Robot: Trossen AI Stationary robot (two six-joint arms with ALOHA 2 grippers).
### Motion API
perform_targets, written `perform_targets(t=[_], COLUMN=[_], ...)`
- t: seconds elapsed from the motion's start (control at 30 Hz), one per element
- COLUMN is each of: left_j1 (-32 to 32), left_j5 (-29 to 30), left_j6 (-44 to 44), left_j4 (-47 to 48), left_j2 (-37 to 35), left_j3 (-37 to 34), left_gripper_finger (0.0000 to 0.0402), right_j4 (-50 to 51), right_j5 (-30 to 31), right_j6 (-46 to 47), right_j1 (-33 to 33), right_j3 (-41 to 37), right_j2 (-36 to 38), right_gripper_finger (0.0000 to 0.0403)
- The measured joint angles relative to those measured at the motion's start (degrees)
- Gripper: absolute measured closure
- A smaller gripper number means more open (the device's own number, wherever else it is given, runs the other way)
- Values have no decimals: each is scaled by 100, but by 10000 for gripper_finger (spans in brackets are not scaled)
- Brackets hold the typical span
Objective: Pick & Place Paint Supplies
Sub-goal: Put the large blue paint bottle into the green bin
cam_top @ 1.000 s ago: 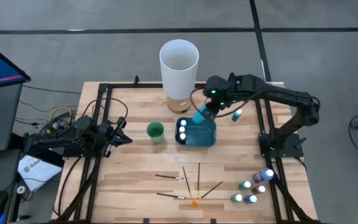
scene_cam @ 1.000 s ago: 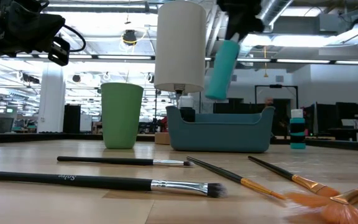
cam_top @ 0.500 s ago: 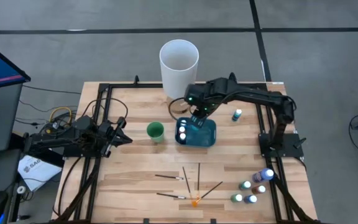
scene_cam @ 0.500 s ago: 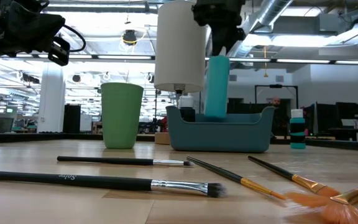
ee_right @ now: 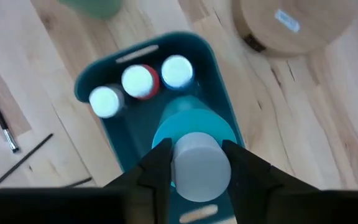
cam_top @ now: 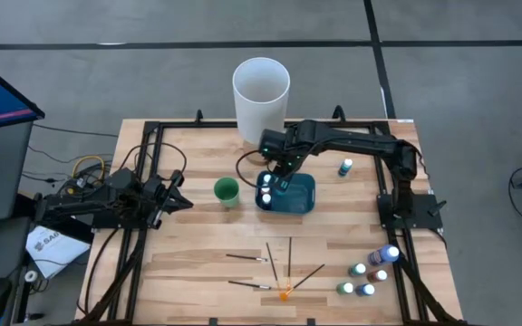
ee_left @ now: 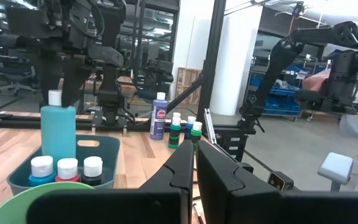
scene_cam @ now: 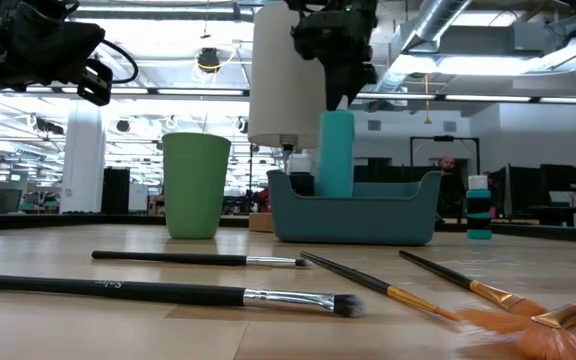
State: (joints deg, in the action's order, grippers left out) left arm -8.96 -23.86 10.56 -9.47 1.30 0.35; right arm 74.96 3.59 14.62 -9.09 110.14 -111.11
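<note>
Standing upright in the blue bin (cam_top: pixel 302 201), teal bottle (scene_cam: pixel 335 152) hanging straight below right end effector (ee_right: pixel 194 163); gripping its pale cap

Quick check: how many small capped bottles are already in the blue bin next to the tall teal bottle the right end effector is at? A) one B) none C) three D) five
C: the right wrist view shows three small bottles in a row inside the blue bin, beside the teal bottle that stands between the right end effector's fingers; the left wrist view shows the same three caps.
</note>
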Motion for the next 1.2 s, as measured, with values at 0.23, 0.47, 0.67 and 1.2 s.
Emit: perform_targets(t=[0.23, 0.47, 0.67, 1.2], left_j1=[-1, 1, 1, -1], left_j5=[-1, 0, 0, 0], left_j6=[-1, -1, -1, 1], left_j4=[0, 0, 0, 0], left_j2=[0, 0, -2, 0], left_j3=[0, -1, -1, -1], left_gripper_finger=[394, 394, 394, 394], right_j4=[-215, -269, -312, -907], right_j5=[-86, -78, -106, -275], right_j6=[-111, -174, -261, -305], right_j1=[-36, -112, -184, -272], right_j3=[-162, -170, -204, -811], right_j2=[7, 4, 9, 24], right_gripper_finger=[278, 287, 279, 278])
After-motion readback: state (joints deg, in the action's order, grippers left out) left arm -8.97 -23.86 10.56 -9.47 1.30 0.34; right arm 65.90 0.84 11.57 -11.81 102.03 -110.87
